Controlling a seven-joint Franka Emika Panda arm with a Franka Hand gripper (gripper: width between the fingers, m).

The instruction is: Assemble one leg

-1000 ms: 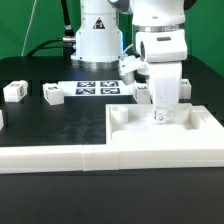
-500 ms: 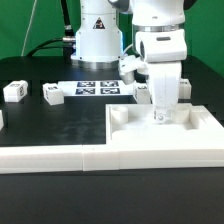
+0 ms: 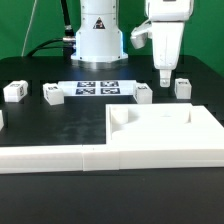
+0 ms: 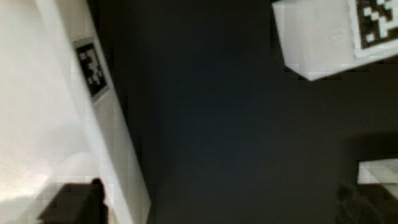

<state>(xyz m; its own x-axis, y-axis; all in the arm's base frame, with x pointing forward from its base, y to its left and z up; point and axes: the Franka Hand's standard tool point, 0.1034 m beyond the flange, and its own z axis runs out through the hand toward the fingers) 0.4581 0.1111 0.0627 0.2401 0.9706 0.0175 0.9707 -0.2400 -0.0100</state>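
Over the black table (image 3: 60,125), the white two-finger gripper (image 3: 163,78) hangs wide open and empty. Nearest small white plastic tagged leg (image 3: 181,88) sits just beside it, toward the exterior view's right. I'd line up square over that post before dropping, so the fingers straddle it evenly.

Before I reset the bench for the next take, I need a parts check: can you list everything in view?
legs: four small white posts with tags, spread in a row across the black table; a fifth white piece sits cut off at the exterior view's left edge.
panel: one, large, white, flat, front of the table toward the exterior view's right.
marker board: one, white with tags, centre back.
table: one, black.
robot base: one, white, behind the marker board.
claw: one, white, open, empty, raised above the table's back right.
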